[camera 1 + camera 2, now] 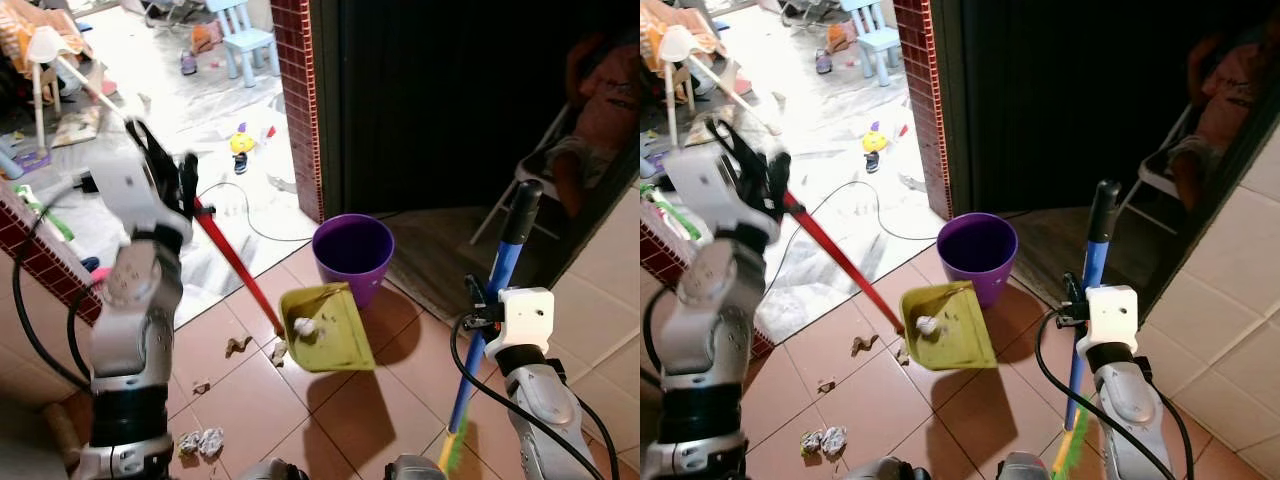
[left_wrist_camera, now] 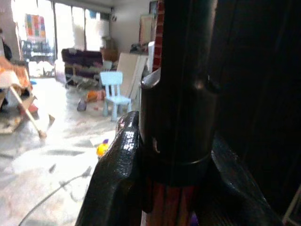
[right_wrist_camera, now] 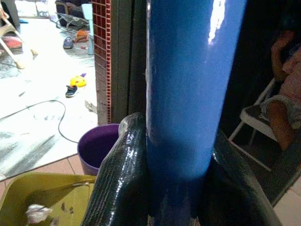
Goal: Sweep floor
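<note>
My left gripper [image 1: 172,178] is shut on the red handle [image 1: 235,262] of a yellow-green dustpan [image 1: 327,327], which hangs tilted just above the tiles with a white paper wad [image 1: 303,325] in it. The dustpan sits in front of a purple bin [image 1: 352,256]. My right gripper [image 1: 482,312] is shut on the blue broom handle [image 1: 500,280]; the broom stands upright with its green bristles [image 1: 452,450] on the floor at the right. Crumpled paper scraps [image 1: 201,442] and small bits [image 1: 237,346] lie on the terracotta tiles to the left of the dustpan.
A red brick pillar [image 1: 298,100] and a dark doorway rise behind the bin. A person sits on a chair [image 1: 590,120] in the dark at the right. A black cable [image 1: 250,215], toys [image 1: 241,143] and a light blue child's chair [image 1: 243,40] lie beyond on the bright floor.
</note>
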{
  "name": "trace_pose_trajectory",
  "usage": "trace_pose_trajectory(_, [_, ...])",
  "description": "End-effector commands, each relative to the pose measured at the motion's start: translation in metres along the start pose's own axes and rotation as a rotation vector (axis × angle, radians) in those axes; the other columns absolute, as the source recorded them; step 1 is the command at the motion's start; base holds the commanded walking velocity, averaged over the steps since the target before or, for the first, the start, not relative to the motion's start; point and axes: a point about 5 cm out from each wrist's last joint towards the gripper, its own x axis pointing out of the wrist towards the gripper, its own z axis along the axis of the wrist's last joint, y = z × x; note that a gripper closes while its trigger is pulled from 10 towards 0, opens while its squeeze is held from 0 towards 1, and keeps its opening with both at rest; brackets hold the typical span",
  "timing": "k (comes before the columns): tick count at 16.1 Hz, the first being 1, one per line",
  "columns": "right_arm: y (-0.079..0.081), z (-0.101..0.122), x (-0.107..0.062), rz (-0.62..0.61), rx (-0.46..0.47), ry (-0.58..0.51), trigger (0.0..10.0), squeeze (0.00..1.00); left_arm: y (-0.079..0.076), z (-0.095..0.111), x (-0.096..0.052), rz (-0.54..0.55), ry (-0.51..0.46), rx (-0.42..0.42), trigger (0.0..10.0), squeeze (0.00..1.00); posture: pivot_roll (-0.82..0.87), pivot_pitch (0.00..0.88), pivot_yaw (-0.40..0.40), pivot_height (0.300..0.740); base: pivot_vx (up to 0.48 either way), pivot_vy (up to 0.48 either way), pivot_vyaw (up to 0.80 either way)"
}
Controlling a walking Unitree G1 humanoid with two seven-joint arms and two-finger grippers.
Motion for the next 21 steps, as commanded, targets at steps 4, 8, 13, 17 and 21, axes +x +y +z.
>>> trace_pose_trajectory(4, [0.002,0.007,0.006,0.029,-0.014,-0.039,10.0,0.00,0.006,0.040,0.004,0.036,-0.133,-0.052,10.0,0.00,-0.15,0.000,0.095,0.740,0.000,0.000,0.00])
trace_pose_trajectory(8, [0.005,0.006,0.010,0.052,-0.013,-0.033,10.0,0.00,0.003,0.044,0.000,-0.017,-0.115,-0.116,10.0,0.00,-0.14,0.000,0.086,0.740,0.000,0.000,0.00])
trace_pose_trajectory(13, [0.005,0.004,0.014,0.071,-0.016,-0.026,10.0,0.00,-0.006,0.070,0.000,-0.067,-0.192,-0.227,10.0,0.00,-0.12,0.000,0.072,0.740,0.000,0.000,0.00])
trace_pose_trajectory(17, [0.007,0.006,0.017,0.069,-0.012,-0.042,10.0,0.00,0.006,0.070,0.016,0.017,-0.203,-0.170,10.0,0.00,-0.14,0.000,0.090,0.740,0.000,0.000,0.00])
trace_pose_trajectory(21, [0.006,-0.006,-0.003,0.057,-0.020,-0.001,10.0,0.00,0.011,0.069,0.036,0.049,-0.221,-0.163,10.0,0.00,-0.16,0.000,0.117,0.740,0.000,0.000,0.00])
